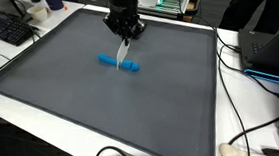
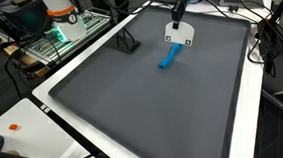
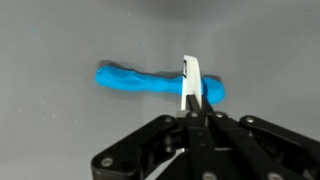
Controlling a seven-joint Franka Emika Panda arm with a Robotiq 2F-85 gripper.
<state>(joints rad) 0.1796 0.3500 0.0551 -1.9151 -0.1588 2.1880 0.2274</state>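
Apparently mid-carry: a black gripper [image 1: 126, 37] poised over a grey mat [image 1: 61, 104], clamped on a thin white piece [image 3: 191, 80]. Looks like the holding stage, not yet a release.

Jaws almost fully closed, with only the thickness of the white piece between them. Gripped by one edge, the rest jutting out past the fingertips. Nothing else in the grasp.

Directly beyond the fingertips, and stretching off to one side in the wrist view, a lumpy blue strip [image 3: 135, 80] lying flat on the mat. In both exterior views, white piece hanging right over the strip. Touching it or just clear of it: cannot tell from any view.

As a judgement, any next move calls for slow, straight travel, up or down, with the white piece upright and square to the strip beneath. Otherwise a risk of nudging or dragging the blue strip sideways.

Well away from the gripper, past the mat's edges: a keyboard [image 1: 5, 28] and loose cables [image 1: 240, 140].
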